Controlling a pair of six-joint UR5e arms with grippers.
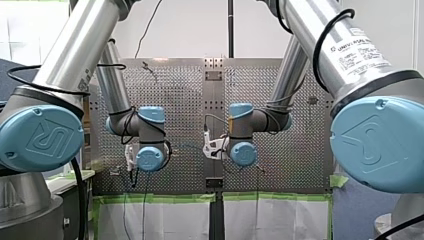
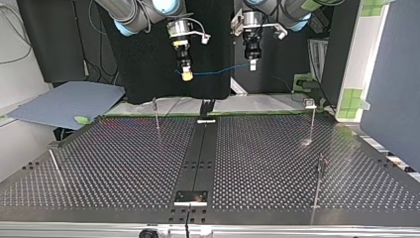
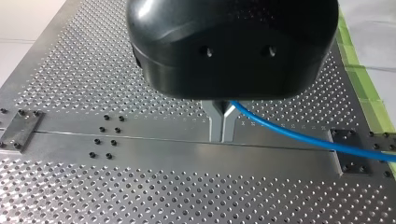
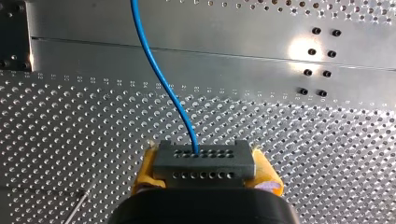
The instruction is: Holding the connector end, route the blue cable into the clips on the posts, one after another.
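In the right wrist view, my right gripper has its yellow pads shut on a dark grey connector block. The blue cable leaves the block and runs ahead over the table. My left gripper has its metal fingers shut on the blue cable, which trails off to one side. In the top view both grippers hang high above the table's far edge, my right gripper at the left and my left gripper at the right. The cable spans between them. Thin posts stand on the perforated table, apart from the cable.
A dark centre rail runs across the perforated table, with a small bracket at its near end. A blue-grey sheet lies beyond the table at the top view's left. Green tape marks the far right side.
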